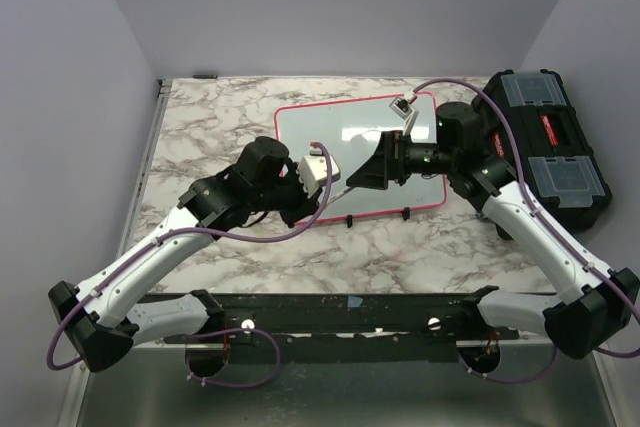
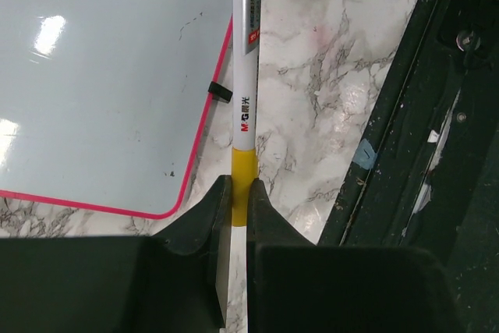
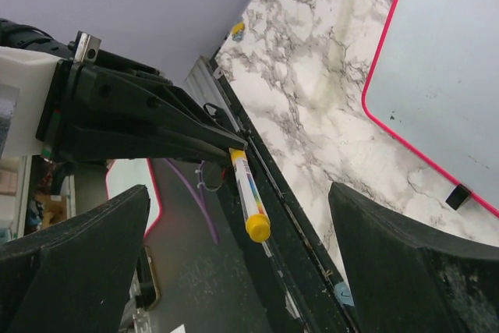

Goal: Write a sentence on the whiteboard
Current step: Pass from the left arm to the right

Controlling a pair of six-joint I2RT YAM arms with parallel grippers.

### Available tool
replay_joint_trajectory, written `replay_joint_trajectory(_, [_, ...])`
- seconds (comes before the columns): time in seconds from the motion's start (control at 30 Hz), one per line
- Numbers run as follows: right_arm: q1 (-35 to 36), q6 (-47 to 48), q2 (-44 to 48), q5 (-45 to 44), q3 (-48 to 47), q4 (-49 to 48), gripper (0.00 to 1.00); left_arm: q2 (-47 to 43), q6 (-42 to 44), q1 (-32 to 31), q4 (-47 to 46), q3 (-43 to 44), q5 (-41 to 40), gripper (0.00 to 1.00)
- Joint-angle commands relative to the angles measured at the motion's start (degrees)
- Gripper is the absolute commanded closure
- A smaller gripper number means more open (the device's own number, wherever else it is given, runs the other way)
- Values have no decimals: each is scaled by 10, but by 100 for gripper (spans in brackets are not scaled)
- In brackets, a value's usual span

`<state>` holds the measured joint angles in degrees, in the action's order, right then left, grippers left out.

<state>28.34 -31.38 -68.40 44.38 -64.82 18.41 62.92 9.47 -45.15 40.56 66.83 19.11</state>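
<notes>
Left claw (image 2: 240,193) grasps the marker (image 2: 245,76), whose long axis points its yellow cap (image 3: 258,228) between the released right claw's (image 1: 365,175) fingers, above the unwritten whiteboard (image 1: 335,132) mid-bench (image 1: 215,112).

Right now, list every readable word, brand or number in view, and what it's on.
"M&G" plus two Chinese characters: on the white marker with a yellow band in the left hand.
Red tag and grey print higher on it: too small to read.
Red labels on the black plastic toolbox: too blurred to read.
No legible writing on the glossy white whiteboard with a pink-red rim.
</notes>
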Motion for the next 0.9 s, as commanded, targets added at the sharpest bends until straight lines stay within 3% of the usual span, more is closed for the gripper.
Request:
replay_joint_trajectory(0.0, [4, 45, -26, 40, -33, 84, 2, -17, 17, -12, -17, -13, 21, 100])
replay_joint_trajectory(0.27, [19, 38, -57, 57, -53, 95, 6, -27, 28, -31, -23, -24, 18, 100])
replay_joint_trajectory(0.53, [61, 43, -85, 62, -67, 123, 23, -31, 26, -39, -28, -29, 5, 100])
replay_joint_trajectory(0.87, [72, 33, -84, 65, -63, 117, 25, -45, 31, -48, -33, -40, -2, 100])
